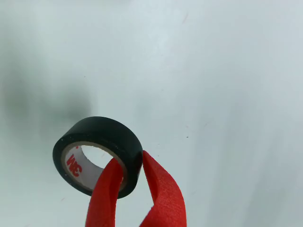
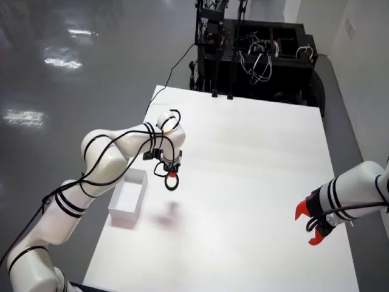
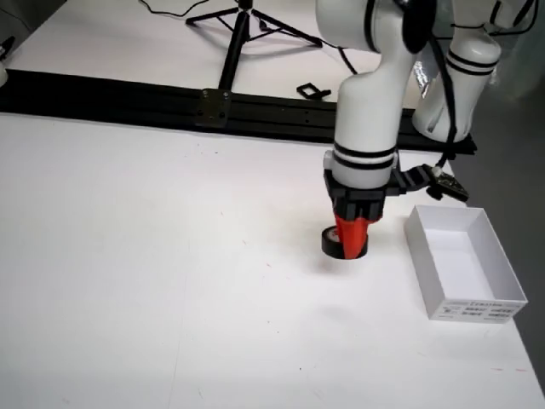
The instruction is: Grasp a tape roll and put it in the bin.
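A black tape roll (image 1: 106, 137) with a white core and red print hangs above the white table, casting a shadow below it. My gripper (image 1: 133, 177) with red fingers (image 1: 163, 194) is shut on the roll's wall, one finger inside the core and one outside. From the front view the gripper (image 3: 351, 239) holds the roll (image 3: 331, 241) just left of the white bin (image 3: 494, 271). In the overhead view the roll (image 2: 172, 181) is lifted to the right of the bin (image 2: 137, 199).
A second white arm with red fingers (image 2: 310, 225) rests at the table's right edge in the overhead view. A black rail (image 3: 170, 102) and a tripod (image 3: 243, 21) stand behind the table.
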Action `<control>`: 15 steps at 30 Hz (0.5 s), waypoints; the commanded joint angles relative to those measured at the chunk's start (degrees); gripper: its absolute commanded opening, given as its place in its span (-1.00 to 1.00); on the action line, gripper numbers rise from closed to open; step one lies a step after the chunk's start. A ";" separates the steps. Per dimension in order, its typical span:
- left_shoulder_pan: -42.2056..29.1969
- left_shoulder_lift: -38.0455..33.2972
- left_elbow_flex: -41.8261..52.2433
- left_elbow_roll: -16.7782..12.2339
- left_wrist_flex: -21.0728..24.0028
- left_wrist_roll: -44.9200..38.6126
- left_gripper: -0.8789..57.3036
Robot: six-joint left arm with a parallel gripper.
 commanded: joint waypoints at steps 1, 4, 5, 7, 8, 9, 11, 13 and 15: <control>6.41 -17.72 11.85 1.76 6.44 1.67 -0.99; 8.35 -21.85 17.57 1.84 6.26 1.49 -0.99; 8.96 -23.26 19.50 2.20 6.18 1.32 -0.99; 10.28 -25.81 23.19 2.55 5.91 1.23 -0.99; 10.90 -27.04 24.95 2.72 5.65 1.05 -0.99; 11.60 -28.36 26.79 2.90 5.21 0.79 -0.99; 12.92 -30.73 29.96 3.34 4.68 0.09 -0.99; 14.15 -32.58 32.33 3.51 4.15 -0.53 -0.99; 15.12 -33.72 33.74 3.87 3.63 -0.88 -0.99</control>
